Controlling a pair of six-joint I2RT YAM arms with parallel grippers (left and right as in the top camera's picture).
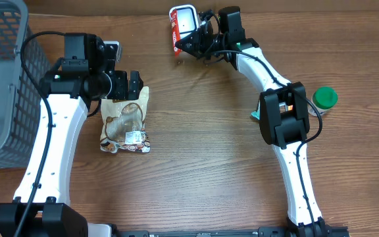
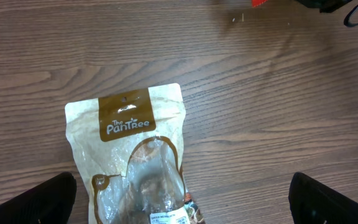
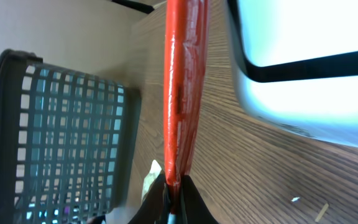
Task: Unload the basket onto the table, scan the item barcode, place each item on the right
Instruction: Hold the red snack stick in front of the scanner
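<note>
Red packet (image 3: 179,93) pinched by right gripper (image 3: 174,188); left gripper (image 2: 180,190) gapes over snack pouch (image 2: 129,130); basket (image 3: 61,143) interior barely visible.

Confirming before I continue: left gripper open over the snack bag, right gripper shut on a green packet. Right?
No. The packet in the right gripper is red, not green, per the right wrist view; the left gripper is open over the snack bag.

Thin red packet (image 3: 180,93), pinched edge-on by right pincer (image 3: 174,196), just beside glowing white scanner (image 3: 303,62)
</note>
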